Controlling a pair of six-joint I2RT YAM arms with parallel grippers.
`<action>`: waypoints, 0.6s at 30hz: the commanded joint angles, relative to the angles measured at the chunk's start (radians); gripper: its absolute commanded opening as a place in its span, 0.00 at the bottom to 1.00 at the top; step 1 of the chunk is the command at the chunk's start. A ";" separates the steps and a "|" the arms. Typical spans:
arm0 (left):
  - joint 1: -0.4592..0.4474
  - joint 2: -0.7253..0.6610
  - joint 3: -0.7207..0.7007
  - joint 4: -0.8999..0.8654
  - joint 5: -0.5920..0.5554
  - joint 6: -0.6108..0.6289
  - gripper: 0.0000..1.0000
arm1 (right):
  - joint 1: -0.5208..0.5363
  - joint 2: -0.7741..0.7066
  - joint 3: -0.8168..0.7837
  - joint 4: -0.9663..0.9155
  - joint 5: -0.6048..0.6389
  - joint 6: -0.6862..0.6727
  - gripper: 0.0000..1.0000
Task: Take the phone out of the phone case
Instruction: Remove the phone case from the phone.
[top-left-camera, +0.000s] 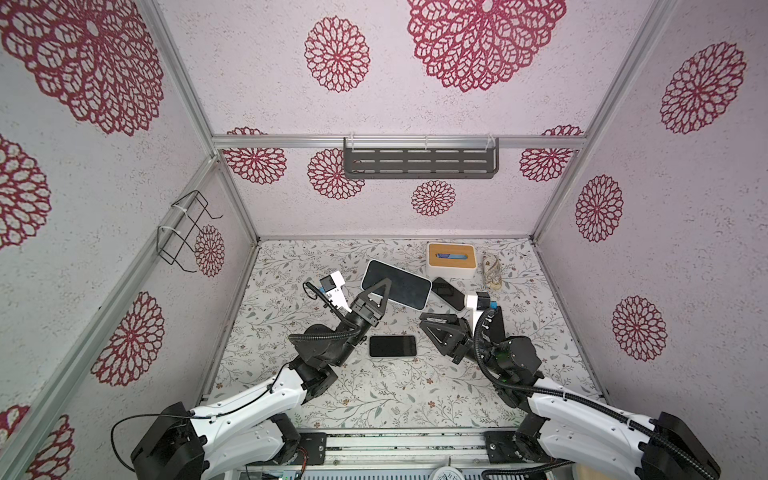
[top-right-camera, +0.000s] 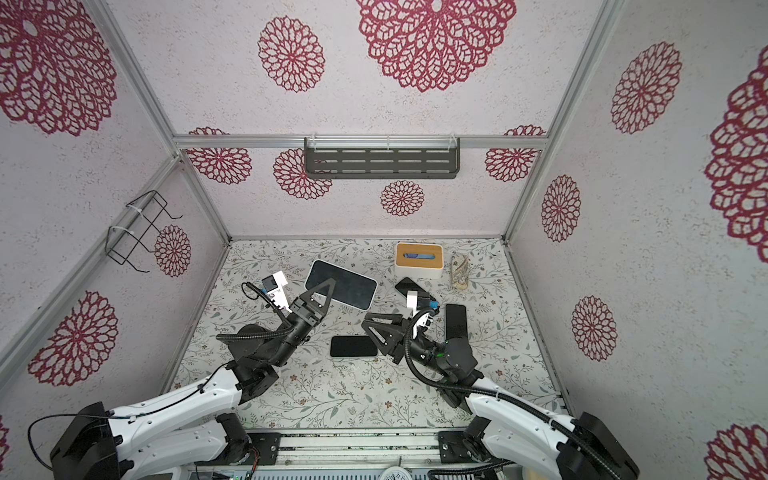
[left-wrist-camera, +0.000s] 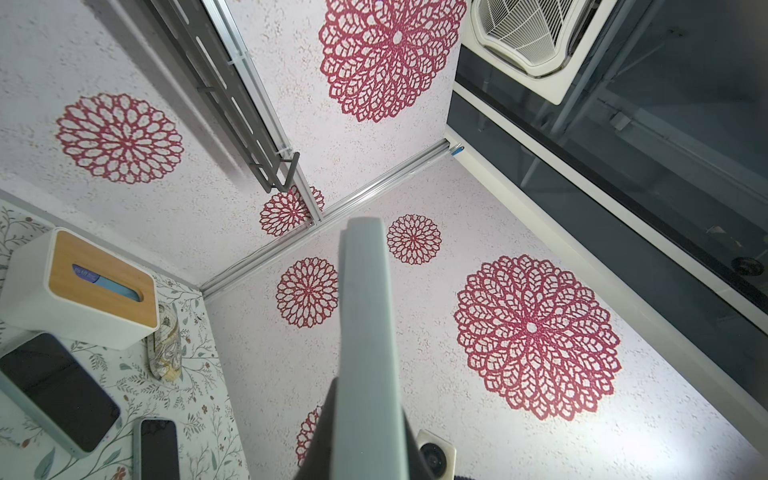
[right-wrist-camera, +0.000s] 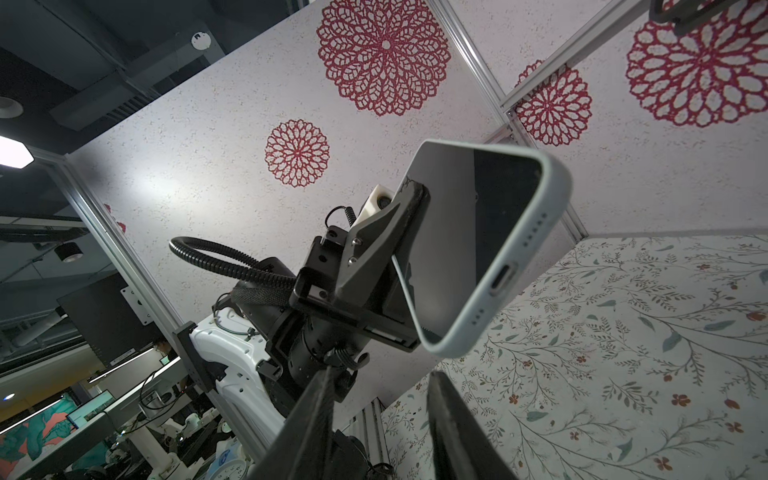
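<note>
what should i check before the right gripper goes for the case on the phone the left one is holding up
1. Left gripper grip on the phone: ok, shut with one finger across the screen, phone lifted clear of the table.
2. Phone out of its case: not ok, the case rim wraps the phone's edges.
3. Right gripper free: ok, jaws apart with nothing between them.
4. Right gripper on the case: not ok, it is short of the case and not touching it.
5. Left gripper's hold on the case back: cannot tell, the far finger is hidden behind the phone.
</note>
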 joint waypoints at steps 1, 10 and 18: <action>-0.018 0.000 0.002 0.083 0.006 -0.013 0.00 | 0.003 0.008 0.042 0.058 0.008 0.023 0.38; -0.025 0.000 -0.012 0.100 0.009 -0.019 0.00 | 0.001 0.027 0.044 0.083 0.022 0.039 0.36; -0.024 -0.004 -0.018 0.101 0.011 -0.023 0.00 | -0.004 0.026 0.038 0.077 0.036 0.040 0.32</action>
